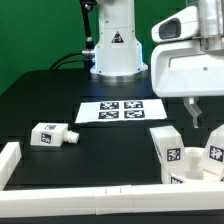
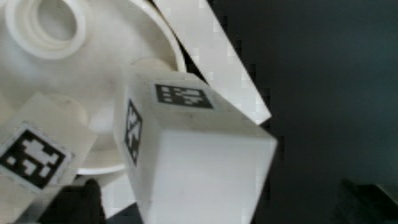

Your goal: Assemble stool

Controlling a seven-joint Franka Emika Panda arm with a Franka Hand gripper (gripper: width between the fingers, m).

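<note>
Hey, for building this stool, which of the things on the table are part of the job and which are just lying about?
Part of the job:
lone leg, lying at the exterior view's left
middle leg
far-right leg
seat disc

Just lying about:
marker board
border rail

Tool (image 1: 206, 116) downward — jaws wide apart

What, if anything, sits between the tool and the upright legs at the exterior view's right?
Nothing visible does. The open tool hangs just above the upright leg and its neighbour, with only air between it and their tops.
</note>
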